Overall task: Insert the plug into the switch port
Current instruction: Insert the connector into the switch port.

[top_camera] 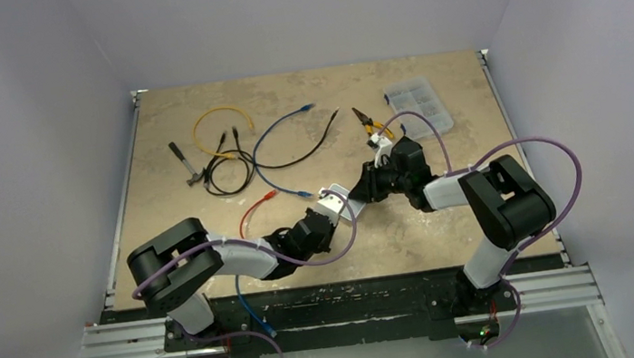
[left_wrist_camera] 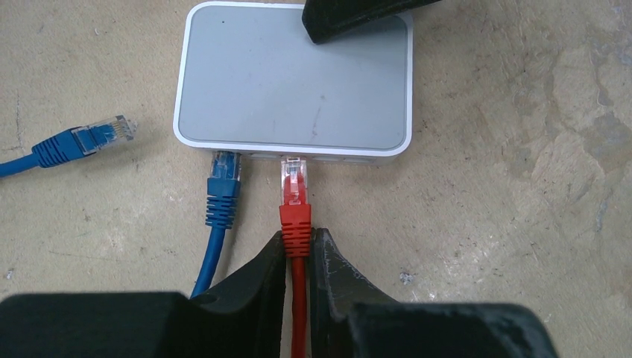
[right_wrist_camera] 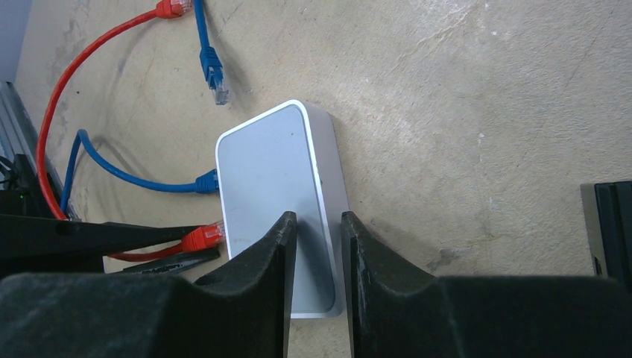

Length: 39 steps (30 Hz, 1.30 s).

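1. Clear, red-booted plug (left_wrist_camera: pixel 294 179), mid-frame, has its tip at a port in the flat white plastic switch (left_wrist_camera: pixel 291 74)'s near face; seating unclear.
2. Left gripper (left_wrist_camera: pixel 299 239), clamped on the red cable (left_wrist_camera: pixel 298 306) behind the boot, could buckle it by pushing.
3. Right gripper (right_wrist_camera: pixel 319 227), jaws slightly parted and empty, sits over the switch's far edge; a slip lets the switch slide.

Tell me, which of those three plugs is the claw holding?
The red plug, pinched in the left gripper, tip at the switch. The blue plug beside it and the loose blue plug lie unheld.
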{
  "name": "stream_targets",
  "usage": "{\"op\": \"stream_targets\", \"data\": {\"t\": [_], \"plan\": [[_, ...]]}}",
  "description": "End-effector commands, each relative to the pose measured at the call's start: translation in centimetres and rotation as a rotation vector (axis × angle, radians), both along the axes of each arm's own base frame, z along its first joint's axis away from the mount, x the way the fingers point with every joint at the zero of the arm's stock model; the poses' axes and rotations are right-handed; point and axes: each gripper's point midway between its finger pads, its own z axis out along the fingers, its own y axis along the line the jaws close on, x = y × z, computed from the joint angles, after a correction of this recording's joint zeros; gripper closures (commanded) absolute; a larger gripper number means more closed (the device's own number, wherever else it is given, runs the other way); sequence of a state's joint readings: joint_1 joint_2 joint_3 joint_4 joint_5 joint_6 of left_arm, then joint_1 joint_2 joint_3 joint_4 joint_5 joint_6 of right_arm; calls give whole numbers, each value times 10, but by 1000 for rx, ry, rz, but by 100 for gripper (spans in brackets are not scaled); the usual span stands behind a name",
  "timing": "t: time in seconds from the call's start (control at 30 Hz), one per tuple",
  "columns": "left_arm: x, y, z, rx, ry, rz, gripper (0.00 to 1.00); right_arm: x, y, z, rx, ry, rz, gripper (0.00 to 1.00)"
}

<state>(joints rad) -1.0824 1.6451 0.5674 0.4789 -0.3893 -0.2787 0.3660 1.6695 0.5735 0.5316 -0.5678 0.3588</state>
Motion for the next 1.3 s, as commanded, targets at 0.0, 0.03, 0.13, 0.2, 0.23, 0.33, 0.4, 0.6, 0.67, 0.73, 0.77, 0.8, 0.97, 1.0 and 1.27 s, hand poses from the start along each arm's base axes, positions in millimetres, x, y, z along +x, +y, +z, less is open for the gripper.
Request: {"op": "stream_targets", "data": {"t": [0.0,0.03,0.13,0.2,0.23,0.33,0.4,0.6,0.67,0.73,0.77,0.8,0.97,1.0,1.27], "plan": [[7,-10,7,-19,-10,21,100,1,7,7,27,-18,33,70],[8,-10,6,-9,-7,23,100,1,7,7,27,-17,33,70],[8,-9,2,22,5,24,100,0,8,7,29,-18,36,70],[8,-10,-2,38,15,19,100,1,7,6,27,-17,35,70],[7,-10,-4,44,20,17,100,0,7,6,27,-17,36,70],[6,-11,-7,53,33,8,100,0,7,6,26,-16,37,70],[5,-11,-8,57,41,6,100,0,7,6,26,-16,38,70],[3,-8,-8,63,45,13,100,0,8,5,26,-14,40,70],[4,-7,-8,69,47,16,100,-1,7,5,26,-11,40,70],[3,-7,-9,74,52,19,100,-1,8,5,27,-13,40,70],[3,-5,-9,77,56,22,100,-1,8,5,27,-13,41,70],[2,-4,-10,79,60,25,100,-1,8,5,27,-13,41,70],[0,2,-9,88,64,38,100,0,7,5,24,-15,37,70],[1,3,-9,91,64,41,100,0,7,5,24,-15,38,70],[-2,2,-10,121,85,27,100,0,7,5,24,-16,39,70]]}}
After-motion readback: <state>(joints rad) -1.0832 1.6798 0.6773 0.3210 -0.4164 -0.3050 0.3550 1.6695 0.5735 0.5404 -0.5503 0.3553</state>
